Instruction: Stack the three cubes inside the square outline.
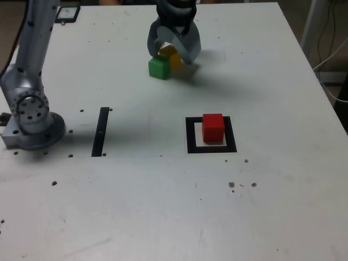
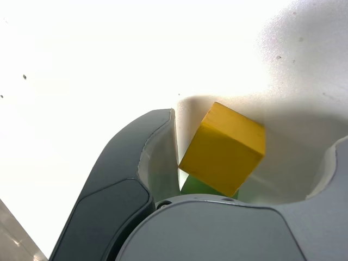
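My gripper (image 1: 172,56) is lowered at the far side of the table with its jaws open around the yellow cube (image 1: 172,53). In the wrist view the yellow cube (image 2: 224,148) sits between the jaws of the gripper (image 2: 254,129), close to one finger (image 2: 157,147) and well apart from the other. The green cube (image 1: 159,67) stands right beside the yellow one, nearer the camera, and only a sliver of the green cube (image 2: 198,186) shows in the wrist view. The red cube (image 1: 213,127) rests inside the square outline (image 1: 191,136).
A thin black strip (image 1: 100,131) lies to the exterior view's left of the outline. The arm's grey base (image 1: 32,117) stands at the table's left edge. A small dark object (image 1: 69,12) lies at the far left corner.
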